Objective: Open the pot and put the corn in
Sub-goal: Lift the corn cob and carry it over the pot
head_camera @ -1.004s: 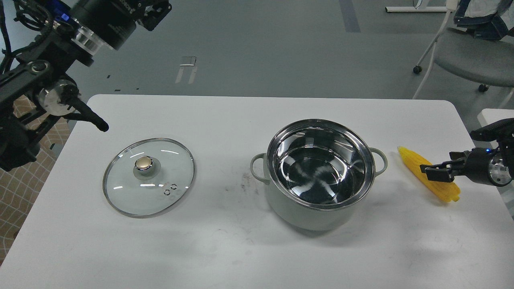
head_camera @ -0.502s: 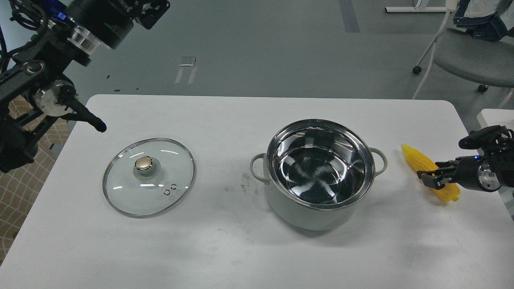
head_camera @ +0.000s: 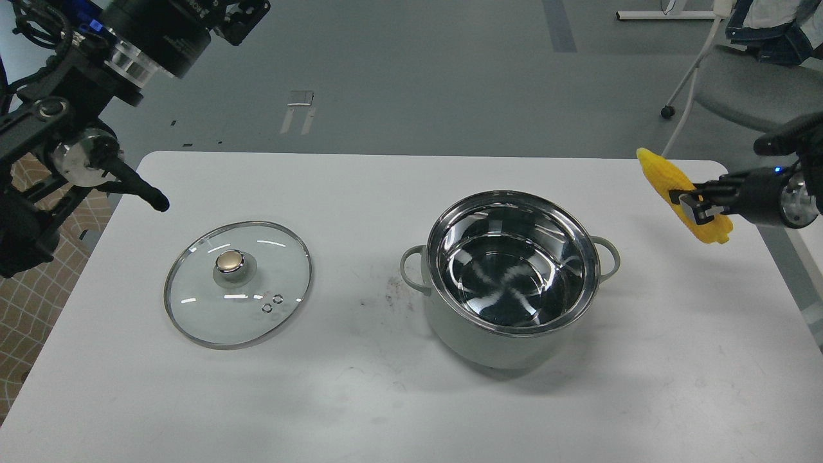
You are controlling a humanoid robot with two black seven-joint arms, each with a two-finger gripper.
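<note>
The pale grey-green pot [head_camera: 472,339] stands uncovered right of the table's middle, and its shiny steel inside is empty. My right gripper [head_camera: 692,203] is shut on the yellow corn cob [head_camera: 658,170] and holds it in the air above the table's right edge, to the right of the pot and higher than its rim, pointed end up and to the left. My left gripper [head_camera: 247,20] is raised at the top left, far from the pot. It is dark, and its fingers cannot be told apart.
The round glass lid [head_camera: 212,308] with a gold knob lies flat on the left part of the white table [head_camera: 360,399]. A grey wheeled chair [head_camera: 739,90] stands behind the table's far right corner.
My right gripper closed on the corn cob where it lay on the table and has lifted it up and away from the tabletop. The left arm has barely moved.
</note>
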